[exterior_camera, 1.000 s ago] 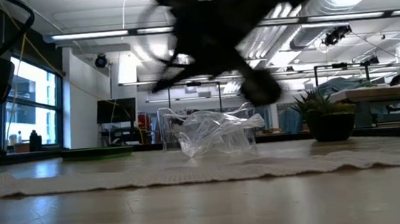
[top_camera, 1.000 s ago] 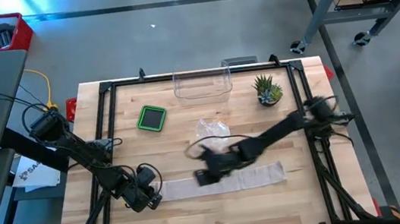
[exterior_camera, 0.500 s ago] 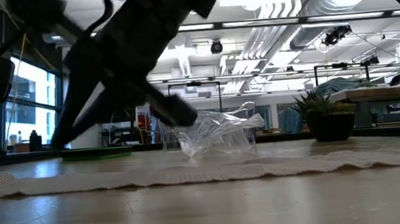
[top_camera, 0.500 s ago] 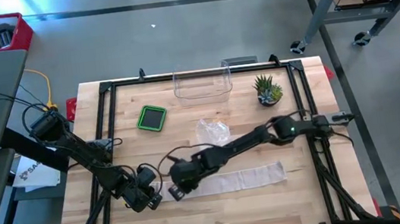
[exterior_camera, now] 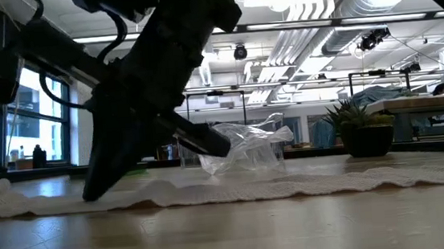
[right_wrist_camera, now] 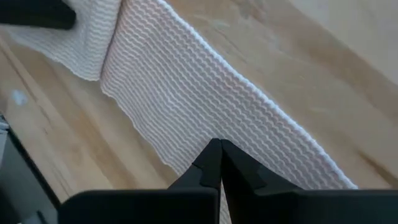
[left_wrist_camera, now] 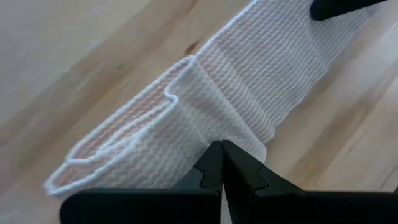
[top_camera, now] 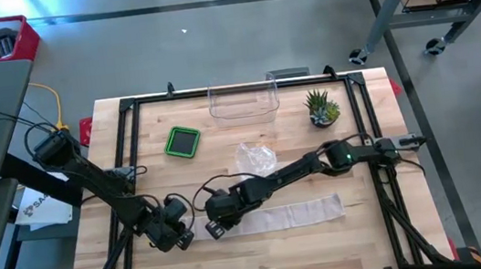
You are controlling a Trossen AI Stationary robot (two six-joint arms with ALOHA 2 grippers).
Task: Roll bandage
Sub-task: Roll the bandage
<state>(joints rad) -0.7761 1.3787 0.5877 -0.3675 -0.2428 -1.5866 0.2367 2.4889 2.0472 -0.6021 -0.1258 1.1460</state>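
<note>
A long white knitted bandage [top_camera: 296, 212] lies flat along the near part of the wooden table; its left end is folded over into loose loops [left_wrist_camera: 118, 155]. My left gripper [top_camera: 182, 235] is shut at that folded end. Just to its right, my right gripper [top_camera: 215, 230] is shut with its tip down on the flat strip [right_wrist_camera: 186, 93]. In the low view the right gripper [exterior_camera: 91, 194] slants down onto the bandage [exterior_camera: 292, 184]. My left gripper pinches the bandage's folded left end [left_wrist_camera: 205, 134] between its two fingers, several layers at a fold, slanting down from the left. The folded end is raised a little; the strip beyond it lies on the table. My right gripper presses its shut fingertips down on the flat strip [right_wrist_camera: 199, 134] near the left end, slanting down from the right. The strip lies flat on the table under it.
At the back are a green square pad [top_camera: 183, 141], a clear plastic box [top_camera: 243, 102] and a small potted plant [top_camera: 321, 108]. A crumpled clear plastic bag [top_camera: 257, 157] lies just behind the bandage. A black frame [top_camera: 127, 107] runs around the table.
My right gripper has travelled toward the table's left edge along the bandage, come down and tipped, so that its shut tip sits on the strip close to the left gripper. The bandage's left end stands a little higher than before.
</note>
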